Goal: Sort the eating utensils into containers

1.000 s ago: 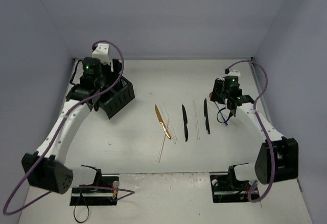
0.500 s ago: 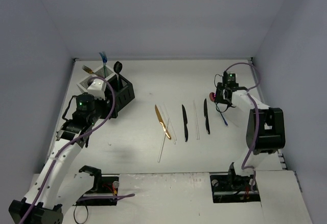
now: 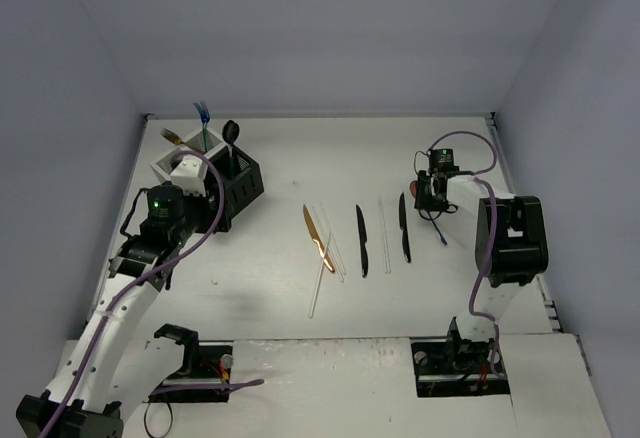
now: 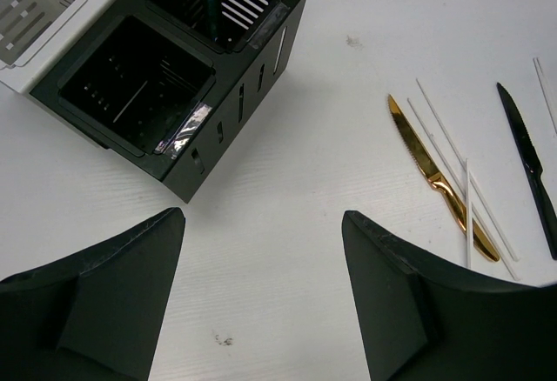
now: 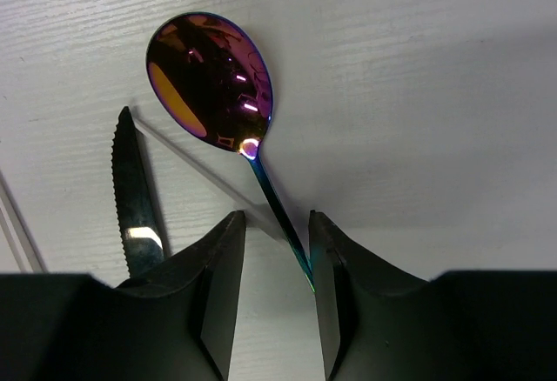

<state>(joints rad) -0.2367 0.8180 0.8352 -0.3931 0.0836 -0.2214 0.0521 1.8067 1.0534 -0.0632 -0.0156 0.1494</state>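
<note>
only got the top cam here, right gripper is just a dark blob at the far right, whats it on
Observer: The right wrist view shows the right gripper straddling the thin handle of an iridescent purple spoon that lies on the table.
Operator: clamped yet
Observer: No. Bare table shows between the handle and one finger, so the jaws stand open.
Operator: and the near black bin on the left
Observer: The left wrist view looks down into that black bin, and only its near compartment appears empty. The left gripper hangs open and empty in front of it.
</note>
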